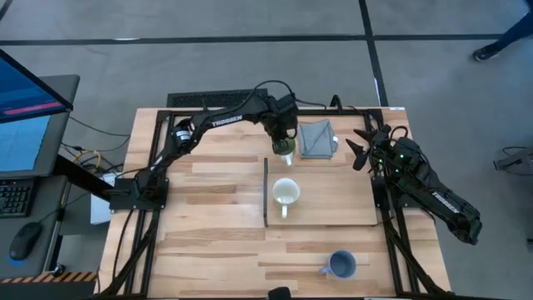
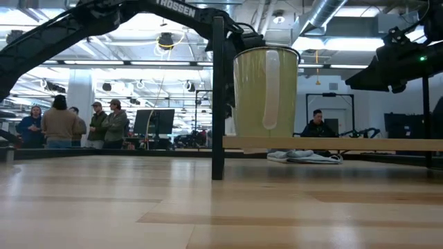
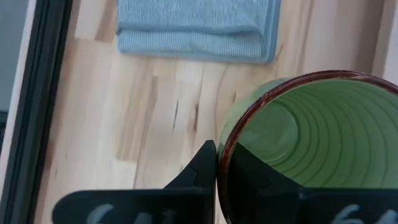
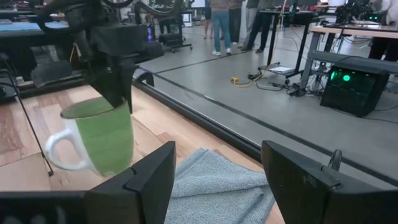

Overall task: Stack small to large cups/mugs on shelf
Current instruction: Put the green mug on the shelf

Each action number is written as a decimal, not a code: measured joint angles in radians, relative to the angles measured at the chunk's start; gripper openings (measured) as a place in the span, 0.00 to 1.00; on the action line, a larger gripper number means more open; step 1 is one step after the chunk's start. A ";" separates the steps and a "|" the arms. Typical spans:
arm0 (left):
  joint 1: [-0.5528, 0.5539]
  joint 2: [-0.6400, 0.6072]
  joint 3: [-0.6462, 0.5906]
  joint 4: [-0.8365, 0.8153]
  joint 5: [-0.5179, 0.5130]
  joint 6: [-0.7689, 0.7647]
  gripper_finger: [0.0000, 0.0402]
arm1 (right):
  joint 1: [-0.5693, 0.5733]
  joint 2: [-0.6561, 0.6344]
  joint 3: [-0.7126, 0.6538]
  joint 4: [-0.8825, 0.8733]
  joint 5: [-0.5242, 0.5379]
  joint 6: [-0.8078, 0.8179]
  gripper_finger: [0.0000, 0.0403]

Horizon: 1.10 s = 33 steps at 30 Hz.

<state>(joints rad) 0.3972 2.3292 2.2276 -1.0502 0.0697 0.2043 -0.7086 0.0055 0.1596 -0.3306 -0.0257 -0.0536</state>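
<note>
Blue-grey mug (image 1: 341,265) near front table edge (apart from shelf (image 1: 350,212)).

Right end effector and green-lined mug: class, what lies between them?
The folded grey cloth lies between the right end effector and the green-lined mug, seen from above.

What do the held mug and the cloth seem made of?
Green mug: probably glazed ceramic, going by its glossy inside with throwing rings and a brown rim. Cloth: soft woven or knit fabric, folded, with a fine ribbed texture.
</note>
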 joint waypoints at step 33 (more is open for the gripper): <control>-0.018 0.048 0.011 0.021 0.023 -0.045 0.06 | 0.000 0.000 0.000 -0.005 -0.001 0.000 0.65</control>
<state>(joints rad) 0.3794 2.3775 2.2383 -1.0294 0.0925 0.1596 -0.7086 0.0059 0.1596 -0.3359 -0.0269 -0.0536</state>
